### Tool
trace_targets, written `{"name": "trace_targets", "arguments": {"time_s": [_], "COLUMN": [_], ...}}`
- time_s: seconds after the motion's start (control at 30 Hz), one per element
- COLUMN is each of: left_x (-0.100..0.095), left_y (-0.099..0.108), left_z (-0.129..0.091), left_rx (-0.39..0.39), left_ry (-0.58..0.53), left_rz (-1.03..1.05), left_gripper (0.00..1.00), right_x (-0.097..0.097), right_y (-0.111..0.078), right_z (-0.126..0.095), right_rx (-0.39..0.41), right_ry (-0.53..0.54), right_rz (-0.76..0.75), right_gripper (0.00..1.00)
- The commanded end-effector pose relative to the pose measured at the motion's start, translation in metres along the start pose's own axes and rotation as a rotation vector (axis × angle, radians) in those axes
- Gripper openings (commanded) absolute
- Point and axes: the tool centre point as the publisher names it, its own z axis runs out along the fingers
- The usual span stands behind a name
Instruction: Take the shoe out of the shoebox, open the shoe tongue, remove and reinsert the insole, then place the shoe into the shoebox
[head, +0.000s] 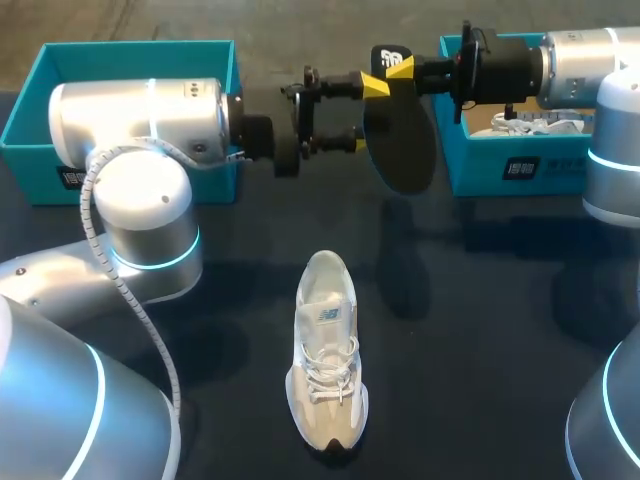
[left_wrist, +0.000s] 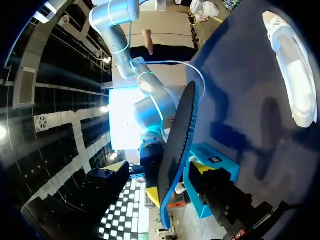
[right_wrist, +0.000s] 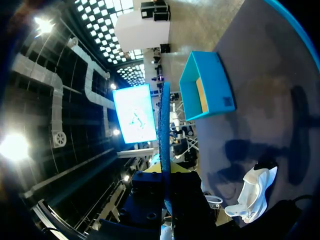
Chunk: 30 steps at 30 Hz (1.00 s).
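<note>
The white and beige shoe lies alone on the dark table, toe toward me; it also shows in the wrist views. Above the table's far middle hangs the dark insole, with my right gripper shut on its top end. In the right wrist view the insole stands edge-on between that gripper's yellow tips. My left gripper is open at the insole's left edge, one finger high and one low. The left wrist view shows the insole edge-on, just ahead.
A teal shoebox stands at the far left behind my left arm, seen open in the right wrist view. A second teal shoebox at the far right holds another white shoe.
</note>
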Motion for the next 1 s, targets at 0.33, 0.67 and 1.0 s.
{"name": "trace_targets", "arguments": {"time_s": [0.33,0.67,1.0], "left_x": [-0.0058,-0.0078,-0.0121], "left_y": [-0.0037,-0.0043,-0.0008], "left_z": [-0.0002,0.0025,0.0021], "left_rx": [0.01,0.016,0.01], "left_ry": [-0.014,-0.023,-0.025], "left_rz": [0.003,-0.001,0.003], "left_gripper": [0.8,0.8,0.78], "right_x": [0.0002,0.0002,0.0002], "right_y": [0.0002,0.0002,0.0002], "right_z": [0.0008,0.0008,0.0008], "right_rx": [0.0,0.0,0.0], "right_ry": [-0.002,-0.002,-0.002], "right_rz": [0.001,0.001,0.001], "right_gripper": [0.0,0.0,0.0]}}
